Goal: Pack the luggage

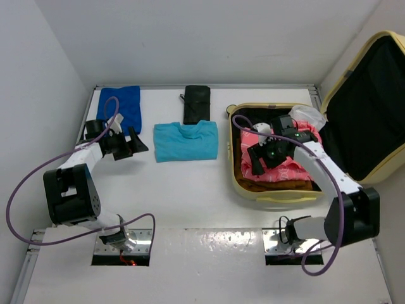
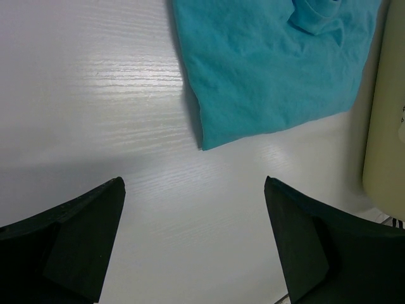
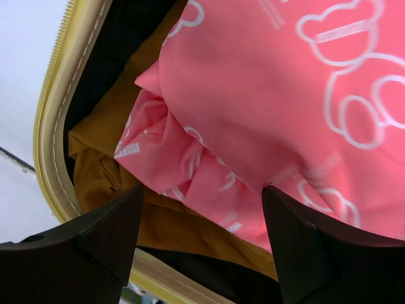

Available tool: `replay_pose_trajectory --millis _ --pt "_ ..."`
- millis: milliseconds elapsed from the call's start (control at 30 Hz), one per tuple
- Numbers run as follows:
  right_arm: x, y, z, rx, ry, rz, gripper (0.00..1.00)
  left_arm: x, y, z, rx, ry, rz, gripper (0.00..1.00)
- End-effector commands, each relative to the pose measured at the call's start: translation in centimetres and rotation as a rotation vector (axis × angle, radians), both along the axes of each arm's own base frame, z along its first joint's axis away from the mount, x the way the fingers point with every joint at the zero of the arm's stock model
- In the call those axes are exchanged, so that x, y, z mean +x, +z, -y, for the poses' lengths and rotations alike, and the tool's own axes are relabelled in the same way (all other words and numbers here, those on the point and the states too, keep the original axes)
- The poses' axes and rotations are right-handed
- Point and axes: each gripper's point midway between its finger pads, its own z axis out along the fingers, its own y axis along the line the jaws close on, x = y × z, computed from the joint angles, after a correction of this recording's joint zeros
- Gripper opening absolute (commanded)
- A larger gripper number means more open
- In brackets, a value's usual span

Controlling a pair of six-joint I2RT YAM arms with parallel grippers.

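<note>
The pale yellow luggage (image 1: pixel 273 194) lies open at the right, its lid (image 1: pixel 367 107) standing up with black lining. Inside lie a pink printed garment (image 1: pixel 292 166) on a mustard garment (image 1: pixel 272 185); both show in the right wrist view, pink (image 3: pixel 266 95) over mustard (image 3: pixel 183 225), with the yellow rim (image 3: pixel 54 120) at left. My right gripper (image 1: pixel 256 158) hovers open over the pink garment, empty. My left gripper (image 1: pixel 134 144) is open and empty over bare table, left of a folded turquoise shirt (image 1: pixel 186 140), which also shows in the left wrist view (image 2: pixel 272 63).
A folded royal blue garment (image 1: pixel 124 105) lies at the back left. A black pouch (image 1: pixel 197 104) lies at the back middle. White walls enclose the table on three sides. The luggage side (image 2: pixel 387 126) shows at the right of the left wrist view.
</note>
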Motion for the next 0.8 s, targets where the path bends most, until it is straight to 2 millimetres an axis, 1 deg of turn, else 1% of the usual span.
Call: replay_pose_trajectory --millis 0,100,167,267,300,333,367,400,467,500,533,567,600,633,667,700,733,767 --pt "0.3 -0.9 -1.2 0.030 -0.011 -0.037 0.75 0.8 1.7 0.1 0.019 -0.013 0.071 0.96" --pt "-0.7 -2.6 -1.8 0.045 -0.006 -0.150 0.78 0.8 1.7 0.2 0.013 -0.007 0.066 0.96" --pt "-1.2 -3.3 -2.3 0.055 -0.006 -0.197 0.78 1.1 2.0 0.0 0.022 -0.001 0.074 0.96" --pt "-1.0 -4.2 -2.3 0.031 -0.018 -0.198 0.78 1.2 1.8 -0.1 0.022 -0.001 0.074 0.96" --pt "-0.9 -4.4 -2.2 0.021 -0.022 -0.196 0.76 1.2 1.8 -0.1 0.022 -0.001 0.074 0.96" --pt "-0.4 -4.8 -1.9 -0.002 -0.033 -0.177 0.74 1.2 1.8 -0.1 0.022 -0.001 0.074 0.96" --pt "-0.3 -5.3 -1.6 -0.016 -0.048 -0.181 0.69 1.4 1.9 -0.1 0.025 -0.001 0.082 0.96" --pt "0.1 -5.6 -1.3 -0.032 -0.062 -0.174 0.50 1.4 1.9 -0.1 0.025 -0.001 0.083 0.96" --pt "0.4 -5.9 -0.7 -0.044 -0.088 -0.176 0.27 1.4 1.5 -0.3 0.029 0.005 0.072 0.96" --pt "0.2 -5.9 -0.9 -0.030 -0.082 -0.192 0.07 1.4 1.5 -0.3 0.029 0.005 0.072 0.96" --pt "0.9 -5.3 -1.1 -0.018 -0.082 -0.166 0.01 1.4 1.5 -0.3 0.029 0.005 0.072 0.96" --pt "0.5 -5.0 -1.2 -0.009 -0.079 -0.179 0.00 1.4 1.5 -0.3 0.029 0.005 0.072 0.96" --pt "0.3 -4.5 -1.8 0.026 -0.062 -0.186 0.00 1.4 1.5 -0.3 0.029 0.005 0.072 0.96" --pt "0.6 -2.7 -2.7 0.085 -0.045 -0.148 0.00 1.4 1.5 -0.3 0.029 0.005 0.072 0.96" --pt "-0.1 -2.0 -3.4 0.124 -0.030 -0.165 0.00 1.4 1.5 -0.6 0.030 0.014 0.072 0.96" --pt "-0.4 -0.8 -3.9 0.160 -0.046 -0.156 0.00 1.4 1.5 -0.6 0.030 0.014 0.072 0.96" --pt "-0.5 0.9 -5.1 0.214 -0.027 -0.142 0.00 1.7 1.8 -0.6 0.032 0.014 0.081 0.96" --pt "-1.6 1.7 -5.8 0.249 -0.014 -0.177 0.00 1.7 1.8 -0.6 0.032 0.014 0.081 0.96"
